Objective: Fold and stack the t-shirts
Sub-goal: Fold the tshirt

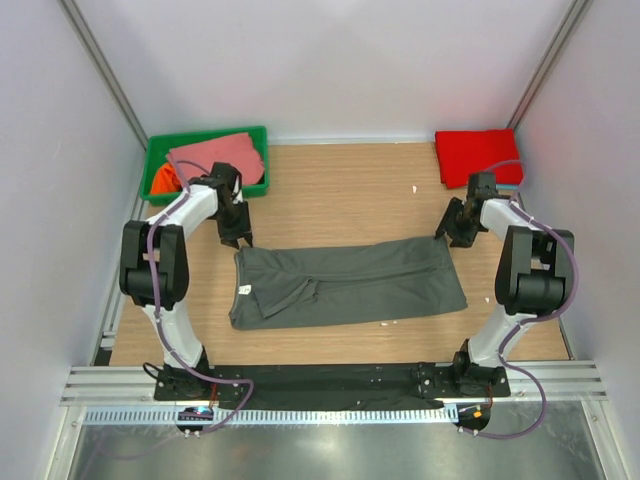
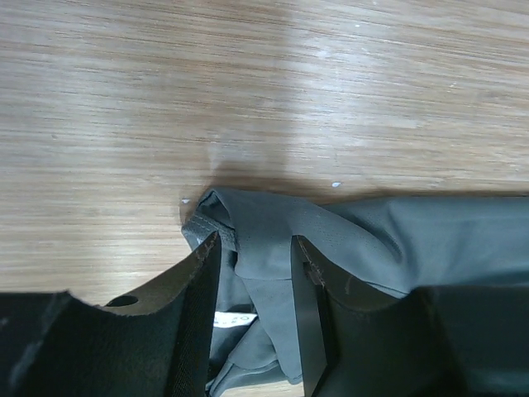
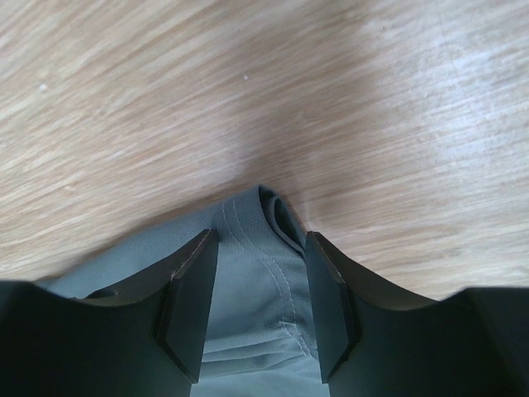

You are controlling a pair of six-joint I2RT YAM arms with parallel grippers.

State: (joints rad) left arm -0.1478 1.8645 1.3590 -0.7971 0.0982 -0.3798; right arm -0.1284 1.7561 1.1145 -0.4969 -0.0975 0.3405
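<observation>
A dark grey t-shirt [image 1: 350, 280] lies flat on the wooden table, folded into a long band with its white neck label [image 1: 246, 290] at the left end. My left gripper [image 1: 238, 240] stands over the band's far left corner. In the left wrist view the jaws [image 2: 254, 244] are apart, with the grey cloth [image 2: 413, 240] and the label [image 2: 231, 319] between them. My right gripper [image 1: 447, 235] is at the far right corner. Its jaws [image 3: 260, 240] stand apart astride the stitched hem [image 3: 248, 314]. A folded red t-shirt [image 1: 478, 155] rests at the back right.
A green bin [image 1: 205, 140] at the back left holds a salmon-pink shirt [image 1: 220, 158] and an orange one [image 1: 165, 180]. White walls and metal posts close in the table on three sides. Small white specks lie on the wood.
</observation>
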